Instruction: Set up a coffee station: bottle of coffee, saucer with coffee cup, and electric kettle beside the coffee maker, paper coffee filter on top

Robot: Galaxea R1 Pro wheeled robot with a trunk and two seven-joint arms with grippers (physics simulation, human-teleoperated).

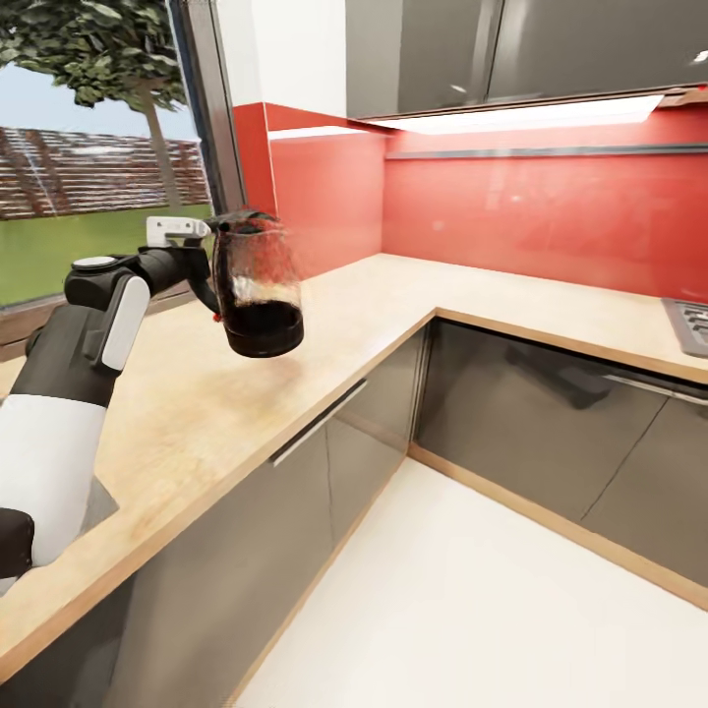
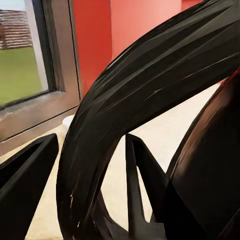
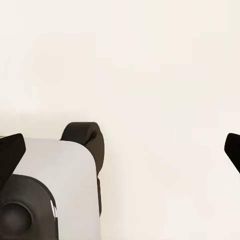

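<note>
Left gripper [image 1: 208, 258] clamped on curved black handle [image 2: 150, 90] of clear glass coffee-filled electric kettle [image 1: 258, 290] | held above light wooden countertop [image 1: 393, 295] near window-side back edge | right gripper [image 3: 120, 150] fingers apart | risk: handle-only hold, kettle could swing and slip.

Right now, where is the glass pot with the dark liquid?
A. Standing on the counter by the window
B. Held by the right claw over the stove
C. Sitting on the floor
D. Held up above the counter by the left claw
D: in the head view the pot hangs clear of the counter with the left claw at its handle, and the left wrist view shows a finger through the handle loop.
</note>
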